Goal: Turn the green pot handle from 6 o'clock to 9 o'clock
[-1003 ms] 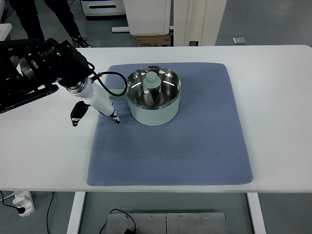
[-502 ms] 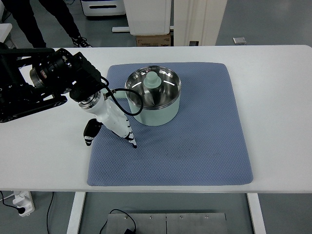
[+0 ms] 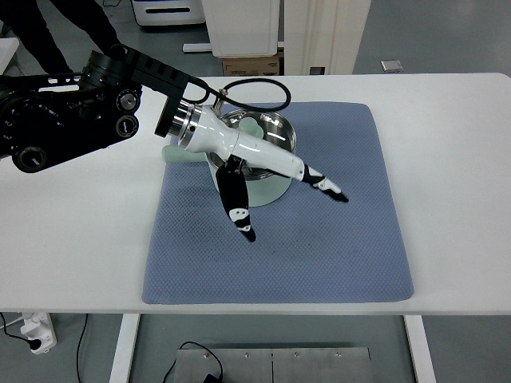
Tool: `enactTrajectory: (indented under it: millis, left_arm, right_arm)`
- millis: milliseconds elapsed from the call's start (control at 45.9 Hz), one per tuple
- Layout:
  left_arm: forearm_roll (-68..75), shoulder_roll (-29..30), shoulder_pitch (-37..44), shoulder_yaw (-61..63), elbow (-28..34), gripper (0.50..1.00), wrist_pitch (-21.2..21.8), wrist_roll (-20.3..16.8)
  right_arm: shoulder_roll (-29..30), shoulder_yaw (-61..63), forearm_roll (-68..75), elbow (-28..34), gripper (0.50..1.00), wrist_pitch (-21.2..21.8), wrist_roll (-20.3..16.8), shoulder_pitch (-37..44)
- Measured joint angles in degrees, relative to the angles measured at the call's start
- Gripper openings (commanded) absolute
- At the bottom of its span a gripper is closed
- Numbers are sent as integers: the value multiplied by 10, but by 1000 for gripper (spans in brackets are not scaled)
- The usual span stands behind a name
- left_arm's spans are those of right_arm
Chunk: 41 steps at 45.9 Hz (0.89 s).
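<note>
Mat: we see a blue-grey quilted mat (image 3: 319, 255) covering the middle of the table, its near half bare; it likely keeps the pot from skidding as it turns.
Left hand: our left hand (image 3: 275, 195) reaches in from 9 o'clock and lies across the pot's near side, fingers spread apart and clamped on nothing, one pointing to 6 o'clock, another to 4 o'clock.
Pot: the green pot (image 3: 259, 171) sits on the mat's far half at about 11 o'clock from the mat centre, steel inside showing.
Handle: a pale green stub (image 3: 177, 153) sticks out at the pot's 9 o'clock side, under our forearm; we judge this to be the handle, so the turn looks done or nearly so.
On top of the pot: the green knob of its glass lid, partly hidden.
Right hand: not visible.
Table: a white tabletop (image 3: 455, 159), matte and plain.
Room: grey floor beyond, a cardboard box (image 3: 249, 66) at 12 o'clock, a person's dark legs (image 3: 44, 40) at 10 o'clock.
</note>
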Motion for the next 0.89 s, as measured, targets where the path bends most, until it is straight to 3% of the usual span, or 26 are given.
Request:
enactTrajectory:
  millis: [414, 894]
  left_arm:
    - [-374, 0, 28, -32, 179, 1000, 0, 16]
    - [-670, -8, 83, -33, 345, 1000, 0, 166]
  right_arm:
    - [0, 0, 0, 0, 1000, 0, 0, 0]
    - [0, 0, 0, 0, 1000, 0, 0, 0]
